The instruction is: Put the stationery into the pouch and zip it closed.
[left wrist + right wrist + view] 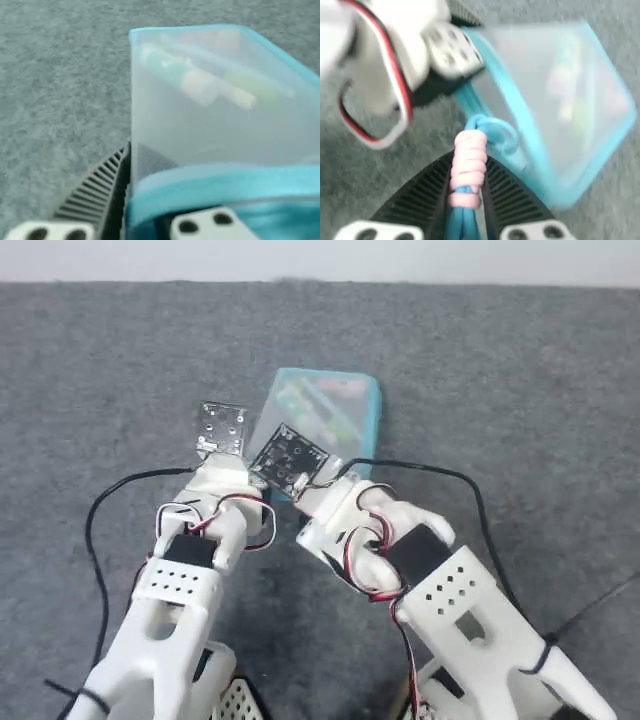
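A translucent teal pouch lies on the grey mat, with pens and other stationery inside it. In the left wrist view the stationery shows through the pouch wall above the teal zipper band. My left gripper is shut on the pouch's near corner. My right gripper is shut on the pink zipper pull cord, which is tied by a teal loop to the zipper edge. The left gripper sits just beyond it, holding the pouch.
Grey carpet-like mat covers the table all around the pouch. Black cables trail from both arms near the front. Both arm bodies crowd the near middle.
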`<action>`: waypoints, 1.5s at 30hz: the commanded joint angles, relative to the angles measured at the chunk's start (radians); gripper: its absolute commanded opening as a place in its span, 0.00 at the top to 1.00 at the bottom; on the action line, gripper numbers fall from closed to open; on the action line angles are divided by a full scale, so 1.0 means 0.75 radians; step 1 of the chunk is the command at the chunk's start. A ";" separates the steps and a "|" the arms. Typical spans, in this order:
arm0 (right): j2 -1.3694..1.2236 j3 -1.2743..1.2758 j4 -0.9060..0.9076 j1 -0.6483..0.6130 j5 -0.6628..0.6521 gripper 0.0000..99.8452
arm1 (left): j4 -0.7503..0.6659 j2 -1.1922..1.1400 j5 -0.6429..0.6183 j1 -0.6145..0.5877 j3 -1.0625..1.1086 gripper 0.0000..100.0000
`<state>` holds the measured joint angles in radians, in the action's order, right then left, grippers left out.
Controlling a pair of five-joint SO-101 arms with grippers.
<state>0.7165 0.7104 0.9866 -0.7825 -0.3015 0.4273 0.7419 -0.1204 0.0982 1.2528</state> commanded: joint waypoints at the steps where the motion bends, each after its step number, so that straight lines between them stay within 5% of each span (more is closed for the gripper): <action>1: 0.050 -0.008 -0.071 -0.040 0.018 0.99 | 0.010 0.059 -0.008 0.051 -0.017 0.99; 8: 0.062 0.113 -0.099 -0.134 0.006 0.97 | 0.014 0.068 -0.014 0.027 -0.021 0.99; 16: 0.073 0.135 0.103 -0.093 -0.164 0.67 | 0.014 0.068 -0.010 -0.047 -0.026 0.99; 29: 0.420 0.321 -0.054 0.318 -0.295 0.68 | 0.155 0.068 0.053 -0.041 -0.111 0.99; 45: -0.105 0.356 -0.527 0.257 -0.403 0.61 | 0.223 0.068 0.059 -0.039 -0.144 0.99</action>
<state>0.6935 1.0541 0.6582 -0.5831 -0.5884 0.5808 0.7572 -0.0836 0.0644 1.1991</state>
